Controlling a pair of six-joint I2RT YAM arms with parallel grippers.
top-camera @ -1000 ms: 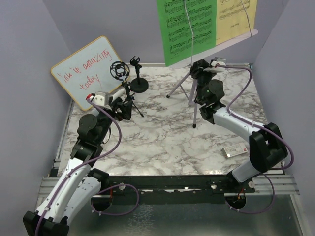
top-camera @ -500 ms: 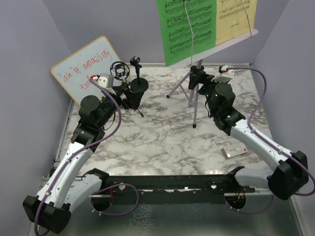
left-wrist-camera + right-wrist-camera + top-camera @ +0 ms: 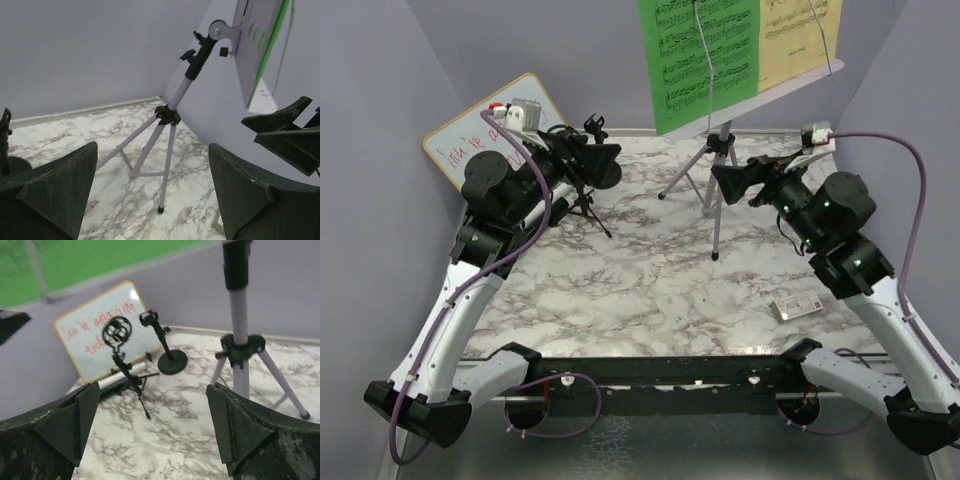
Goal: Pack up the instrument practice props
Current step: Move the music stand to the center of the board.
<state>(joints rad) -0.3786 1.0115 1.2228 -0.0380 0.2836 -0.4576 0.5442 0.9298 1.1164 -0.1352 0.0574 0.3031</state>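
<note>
Left gripper [image 3: 598, 163] wide open and empty, right gripper [image 3: 732, 180] the same; between them we see the music rack [image 3: 252, 50] standing far back, mic tripod [image 3: 119, 347] far left on the surface [image 3: 650, 290].

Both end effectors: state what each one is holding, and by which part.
Nothing is held. The left end effector and the right end effector both stand open in the air, with no prop between the jaws.

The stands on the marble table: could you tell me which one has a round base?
The short black clip-topped mic holder, standing on a flat disc; the black ring-mount mic tripod and the lilac music stand rest on spread legs.
</note>
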